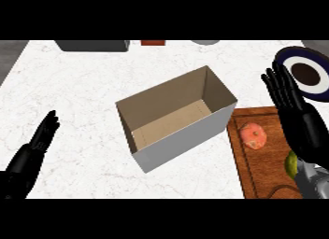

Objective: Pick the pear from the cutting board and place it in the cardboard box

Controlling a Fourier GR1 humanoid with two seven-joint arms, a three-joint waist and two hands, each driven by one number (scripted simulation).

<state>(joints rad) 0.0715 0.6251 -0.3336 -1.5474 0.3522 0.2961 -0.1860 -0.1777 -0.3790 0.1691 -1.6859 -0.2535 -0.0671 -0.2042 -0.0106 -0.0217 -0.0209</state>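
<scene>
Pear (290, 163) on cutting board (264, 161); right hand (302, 119) fingers straight, holding nothing.

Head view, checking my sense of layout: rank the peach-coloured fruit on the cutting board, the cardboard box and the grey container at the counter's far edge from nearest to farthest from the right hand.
From the right hand:
1. Peach-coloured fruit, just left of the hand, on the cutting board.
2. Cardboard box, centre of the counter.
3. Grey container, far left edge.

A white marbled bench (77, 93) fills the view; dark grey floor (2, 65) shows at nine o'clock, evenly lit.
</scene>
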